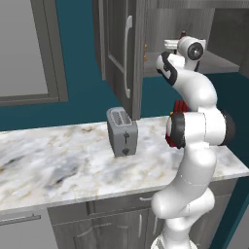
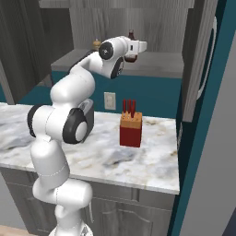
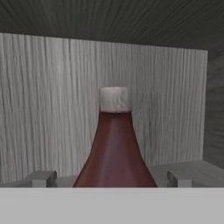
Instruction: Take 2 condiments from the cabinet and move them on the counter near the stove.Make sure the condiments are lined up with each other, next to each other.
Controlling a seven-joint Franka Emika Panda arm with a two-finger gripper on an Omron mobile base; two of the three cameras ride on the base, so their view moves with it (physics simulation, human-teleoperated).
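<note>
Closest to the hand camera stands the dark red-brown bottle with its pale cap, upright on the cabinet shelf, in front of the grey wood-grain back wall. Both fingertips of the gripper are on each side of the bottle's body, spread wide and apart from it, so the gripper is open and holds nothing. From the right base view, the arm reaches up into the open cabinet, and the bottle shows just above the hand, while the tan-brown shaker stands on the same shelf, further to the left. Below, on the marble worktop, a red knife block stands. The left base view shows a grey toaster on the worktop, under the open cabinet door with its long silver handle.
</note>
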